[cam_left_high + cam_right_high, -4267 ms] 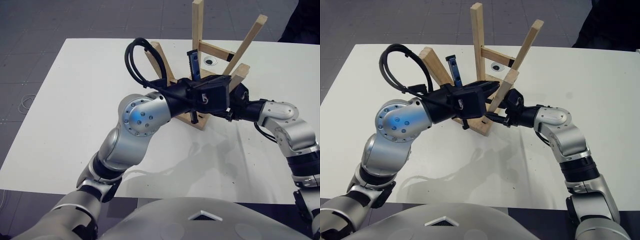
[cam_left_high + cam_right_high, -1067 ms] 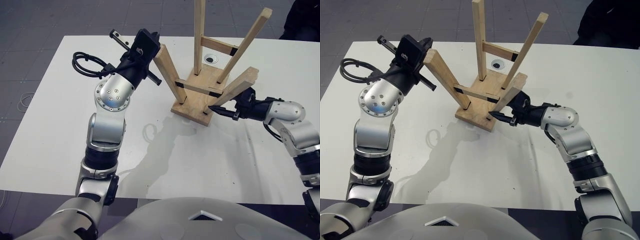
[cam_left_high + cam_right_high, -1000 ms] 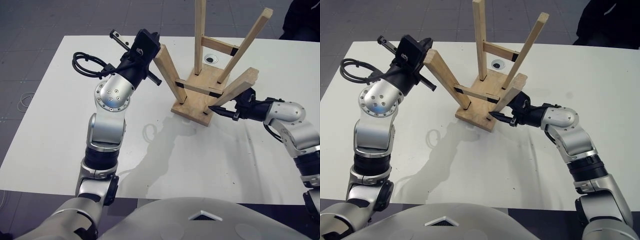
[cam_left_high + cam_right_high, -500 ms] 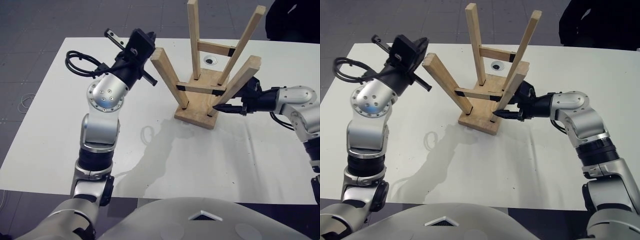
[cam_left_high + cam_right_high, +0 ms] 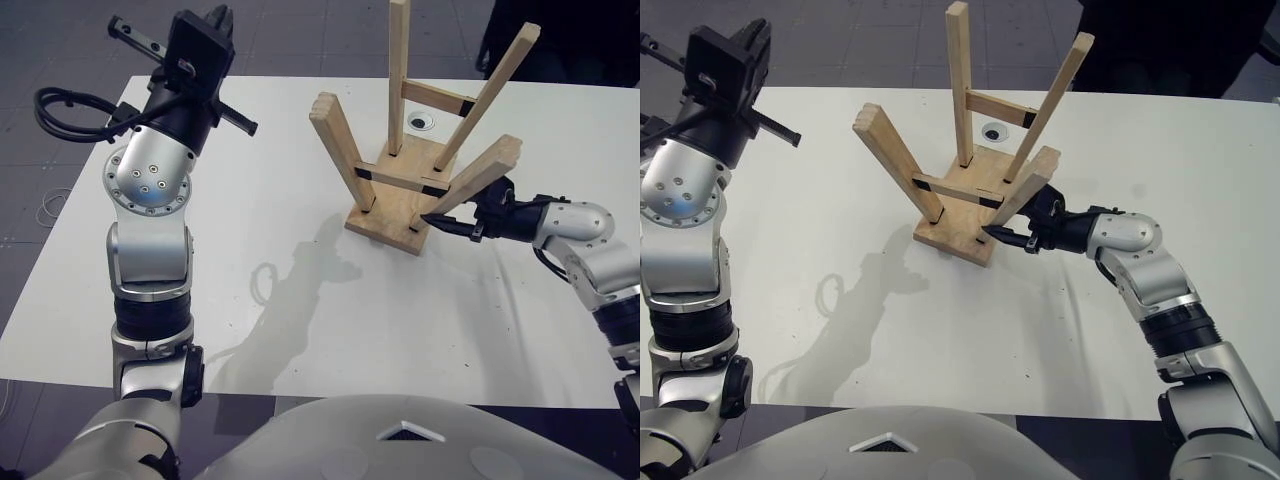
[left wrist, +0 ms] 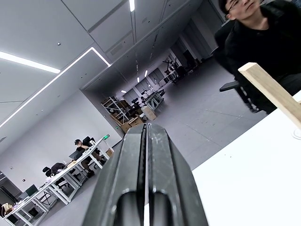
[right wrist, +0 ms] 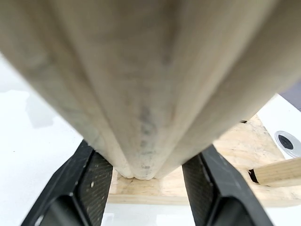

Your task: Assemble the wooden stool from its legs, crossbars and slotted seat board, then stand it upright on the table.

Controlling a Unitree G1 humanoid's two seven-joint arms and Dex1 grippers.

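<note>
The wooden stool [image 5: 420, 165] stands upside down on the white table [image 5: 300, 330]. Its seat board [image 5: 385, 222] lies flat, and its legs point upward, with crossbars [image 5: 400, 180] running level between them. My right gripper [image 5: 441, 221] sits low at the right, its fingers [image 7: 91, 188] on either side of the base of the near right leg [image 7: 141, 94], shut on it. My left gripper [image 5: 216, 14] is raised high at the far left, well apart from the stool and shut on nothing; the left wrist view shows its fingers [image 6: 160, 155] pressed together, with a leg end [image 6: 270, 89] off to the side.
A round cable grommet [image 5: 418, 121] is set into the table behind the stool. A black cable loop [image 5: 60, 100] hangs off my left arm. Bare table lies in front of and left of the stool.
My left arm has swung up and to the left, away from the stool's left leg. The right gripper still holds the near right leg; the view has shifted slightly.
</note>
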